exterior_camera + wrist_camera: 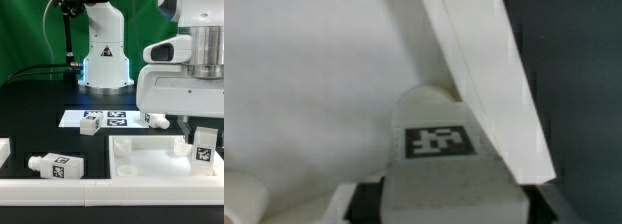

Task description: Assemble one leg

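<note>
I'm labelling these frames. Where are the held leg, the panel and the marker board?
Held leg (204, 146), exterior view, on its tagged face.
Panel (150, 160), exterior view, on its bare top.
Marker board (72, 117), exterior view, on its white end.

Green backdrop (30, 40) behind; black tabletop (40, 115); marker board (100, 118) lying flat mid-table.

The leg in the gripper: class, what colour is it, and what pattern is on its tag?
The leg is white; its tag is a black-and-white square pattern, clearest in the wrist view.

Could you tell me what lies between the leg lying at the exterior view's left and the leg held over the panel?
The panel's raised near-left corner with its round socket, as the exterior view shows; between that leg and the held leg, the rest is mostly the panel's white floor.
</note>
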`<state>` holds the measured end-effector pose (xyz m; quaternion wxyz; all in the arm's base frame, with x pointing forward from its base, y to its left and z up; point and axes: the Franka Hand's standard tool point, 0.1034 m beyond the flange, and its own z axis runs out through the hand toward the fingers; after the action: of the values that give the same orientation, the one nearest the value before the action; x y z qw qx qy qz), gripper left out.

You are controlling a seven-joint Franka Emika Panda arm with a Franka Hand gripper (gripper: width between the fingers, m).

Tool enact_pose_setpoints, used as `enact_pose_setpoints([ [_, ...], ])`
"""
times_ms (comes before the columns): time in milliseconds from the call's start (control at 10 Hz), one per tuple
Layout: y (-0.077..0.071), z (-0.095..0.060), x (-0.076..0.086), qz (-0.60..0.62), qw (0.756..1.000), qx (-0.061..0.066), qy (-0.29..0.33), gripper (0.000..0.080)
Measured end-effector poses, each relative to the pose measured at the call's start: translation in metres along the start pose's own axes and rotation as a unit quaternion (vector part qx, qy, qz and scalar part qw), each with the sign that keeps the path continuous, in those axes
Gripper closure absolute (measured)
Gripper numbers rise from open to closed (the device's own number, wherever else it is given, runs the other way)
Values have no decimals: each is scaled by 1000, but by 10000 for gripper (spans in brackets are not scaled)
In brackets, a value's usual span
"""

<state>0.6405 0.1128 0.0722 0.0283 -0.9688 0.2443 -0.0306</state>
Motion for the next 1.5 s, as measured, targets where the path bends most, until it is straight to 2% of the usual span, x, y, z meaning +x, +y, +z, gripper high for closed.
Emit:
enact_pose_setpoints([
  [200, 0, 0, -1, 144, 990, -6, 5, 513],
  [300, 0, 0, -1, 230, 973, -6, 1, 513],
  [400, 0, 0, 1, 315, 949, -9, -10, 513],
  [600, 1, 0, 3, 452, 891, -4, -31, 512],
  [700, 1, 0, 4, 471, 882, -5, -32, 512],
  [800, -1, 0, 3, 542, 840, -5, -33, 512],
  [900, -1, 0, 3, 582, 812, -6, -31, 512],
  [1000, -1, 0, 3, 596, 802, -5, -29, 512],
  [1100, -1, 0, 4, 623, 782, -7, -26, 512],
  [1300, -1, 0, 4, 627, 779, -7, -25, 512],
  [1400, -1, 0, 3, 626, 780, -8, -25, 430],
  [1500, -1, 0, 3, 625, 780, -7, -24, 430],
])
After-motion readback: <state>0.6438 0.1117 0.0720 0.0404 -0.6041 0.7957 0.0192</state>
